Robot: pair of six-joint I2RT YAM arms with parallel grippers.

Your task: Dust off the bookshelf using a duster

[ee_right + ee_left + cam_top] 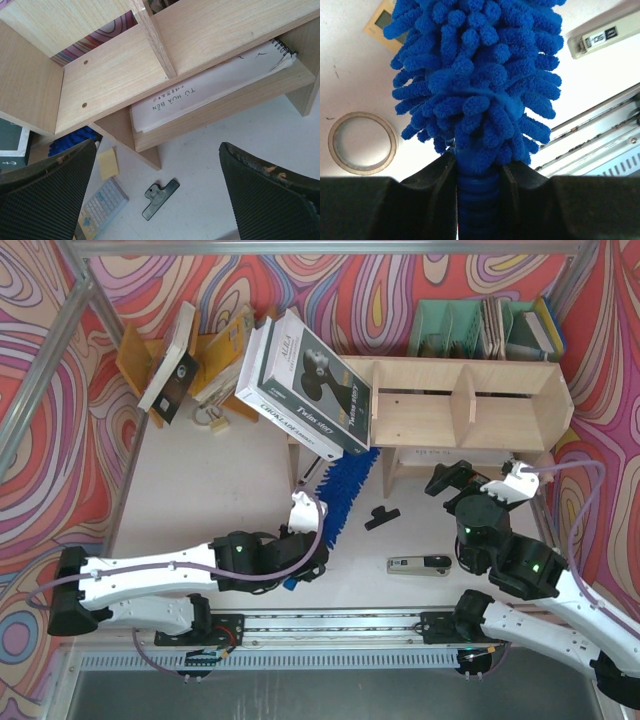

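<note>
The bookshelf of light plywood stands at the back right, with a spiral notebook lying flat in its lower level. The blue fluffy duster slants from my left gripper up to the shelf's lower left corner. My left gripper is shut on the duster's ribbed blue handle, and the shaggy head fills the left wrist view. My right gripper is open and empty in front of the shelf's lower level; it also shows in the right wrist view. The shelf shows there too.
A large boxed book leans over the shelf's left end. A green file organizer stands behind the shelf and an orange-brown book stand at back left. On the table lie a black clip, a stapler, a calculator and a tape roll.
</note>
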